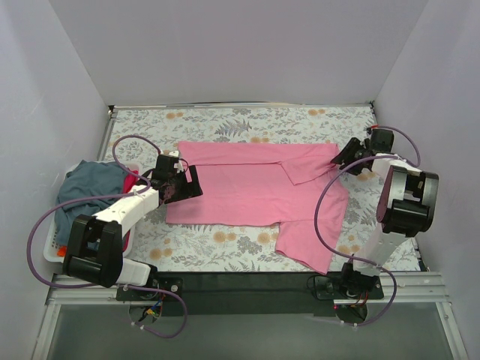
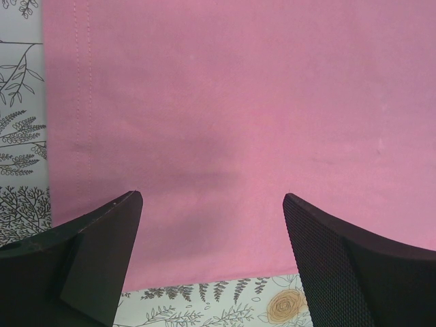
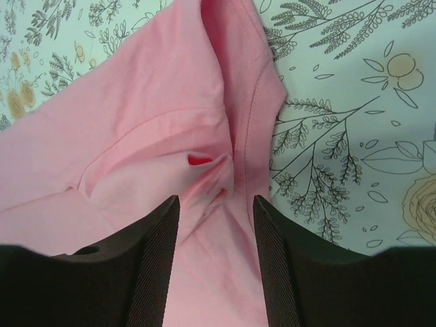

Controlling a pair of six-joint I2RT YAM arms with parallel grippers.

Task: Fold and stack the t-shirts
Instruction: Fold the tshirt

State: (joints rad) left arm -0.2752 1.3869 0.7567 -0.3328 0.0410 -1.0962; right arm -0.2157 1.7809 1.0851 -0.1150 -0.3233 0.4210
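Note:
A bright pink t-shirt (image 1: 247, 187) lies spread flat on the floral tablecloth, one sleeve folded in over its upper right part. My left gripper (image 1: 182, 182) is open over the shirt's left edge; in the left wrist view (image 2: 212, 197) its jaws stand wide apart above the flat pink cloth (image 2: 238, 102). My right gripper (image 1: 347, 156) is at the shirt's upper right corner. In the right wrist view (image 3: 216, 201) its jaws are open and straddle a bunched fold of pink cloth (image 3: 136, 136) beside a seam. A slate blue-grey shirt (image 1: 90, 184) and a bit of red cloth (image 1: 130, 181) lie in the basket.
A white laundry basket (image 1: 51, 246) stands at the table's left edge beside the left arm. The floral tablecloth (image 1: 225, 124) covers the table, with white walls on three sides. Purple cables loop from both arms. A small red patch (image 3: 199, 160) shows in the pink folds.

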